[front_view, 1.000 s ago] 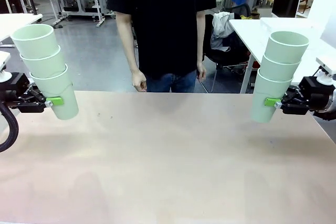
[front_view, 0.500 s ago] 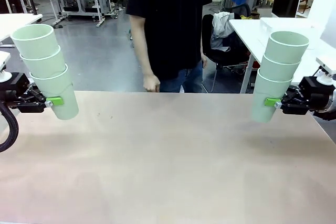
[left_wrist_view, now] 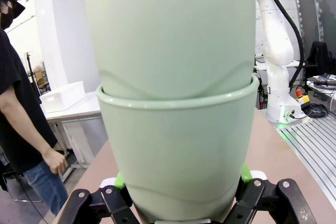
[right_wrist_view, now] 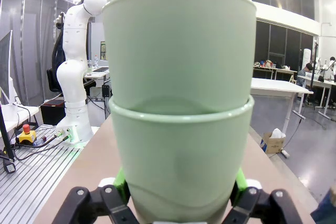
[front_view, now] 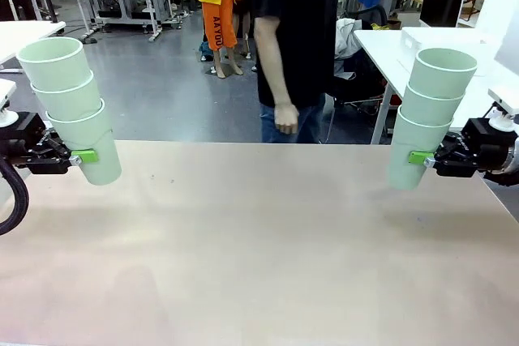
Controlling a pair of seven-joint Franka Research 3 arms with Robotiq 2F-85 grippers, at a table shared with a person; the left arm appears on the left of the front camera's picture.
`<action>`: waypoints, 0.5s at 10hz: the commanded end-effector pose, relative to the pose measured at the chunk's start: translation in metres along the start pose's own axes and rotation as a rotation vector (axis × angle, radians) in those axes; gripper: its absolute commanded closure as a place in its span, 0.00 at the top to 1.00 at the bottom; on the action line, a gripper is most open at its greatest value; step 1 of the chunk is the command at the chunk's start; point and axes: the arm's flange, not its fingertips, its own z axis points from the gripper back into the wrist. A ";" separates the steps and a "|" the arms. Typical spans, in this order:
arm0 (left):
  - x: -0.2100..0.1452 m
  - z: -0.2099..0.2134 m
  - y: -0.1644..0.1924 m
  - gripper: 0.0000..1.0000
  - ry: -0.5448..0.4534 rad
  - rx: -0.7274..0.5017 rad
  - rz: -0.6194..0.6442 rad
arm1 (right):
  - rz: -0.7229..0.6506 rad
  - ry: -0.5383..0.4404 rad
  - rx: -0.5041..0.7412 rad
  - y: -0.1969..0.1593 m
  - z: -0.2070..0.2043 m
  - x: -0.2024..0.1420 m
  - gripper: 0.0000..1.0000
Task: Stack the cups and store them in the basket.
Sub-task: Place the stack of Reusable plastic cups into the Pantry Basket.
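Stack of 3 cups (front_view: 71,107) gripped by left tool (front_view: 87,157), another stack of 3 (front_view: 428,115) by right tool (front_view: 415,160).

The left gripper (front_view: 79,157) and right gripper (front_view: 423,158) were black with bright green pads (front_view: 85,155) and small silver screws (left_wrist_view: 285,184) on their linkages; a thick black cable (front_view: 11,200) curved at the left edge. The person (front_view: 296,30) at the far side wore a black short-sleeved T-shirt and blue jeans.

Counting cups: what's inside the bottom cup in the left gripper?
Two more cups nest in the left gripper's bottom cup, rims showing above it. Its wall hides their lower parts.
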 end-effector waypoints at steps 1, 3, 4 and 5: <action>0.004 -0.003 -0.001 0.85 -0.005 -0.001 -0.009 | 0.013 -0.002 0.000 0.001 -0.001 0.003 0.87; 0.004 -0.003 -0.001 0.85 -0.005 -0.001 -0.009 | 0.013 -0.002 0.000 0.001 -0.001 0.003 0.87; 0.004 -0.003 -0.001 0.85 -0.005 -0.001 -0.009 | 0.013 -0.002 0.000 0.001 -0.001 0.003 0.87; 0.004 -0.003 -0.001 0.85 -0.005 -0.001 -0.009 | 0.013 -0.002 0.000 0.001 -0.001 0.003 0.87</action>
